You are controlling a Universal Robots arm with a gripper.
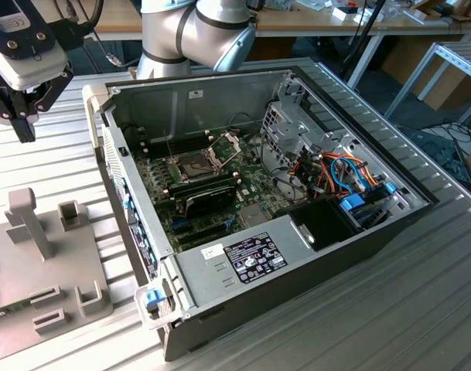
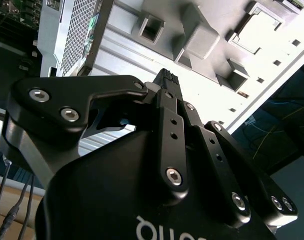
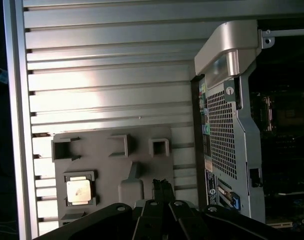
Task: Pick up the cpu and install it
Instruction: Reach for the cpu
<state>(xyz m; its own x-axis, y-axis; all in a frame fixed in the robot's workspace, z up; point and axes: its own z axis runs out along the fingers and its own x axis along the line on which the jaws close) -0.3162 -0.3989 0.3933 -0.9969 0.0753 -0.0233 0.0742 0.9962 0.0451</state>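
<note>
Tool (image 3: 162, 186): fingertips drawn together, nothing between them. It hangs above the grey fixture plate (image 3: 112, 170), clear of it. In the exterior view it is high at that view's left, off to the side of the open computer case (image 1: 220, 263).

The cpu (image 3: 80, 190): lies flat, dull metal top up, in a shallow pocket of the fixture plate. The plate rests on the ribbed aluminium worktop (image 3: 107, 75), just beside the case. The cpu is near the tool tips but not under them. Untouched, not yet picked.

Inside the case, the motherboard socket (image 1: 198, 164) is bare. Its hinged frame (image 1: 227, 141) stands tilted up and open.

Handling, as judged:
- Light, thin and rigid; it will not flex in the grip.
- The metal lid looks smooth, so likely slick against the pads.
- The underside probably carries contacts and is best left untouched; the socket side is delicate too.
- Raised lips hold two opposite sides of the pocket. The other two edges look free, so that is where to pinch.
- Take it by opposite side edges, fingers square to it and level, with light force. A tilted grip risks a corner catching on the pocket lip.
</note>
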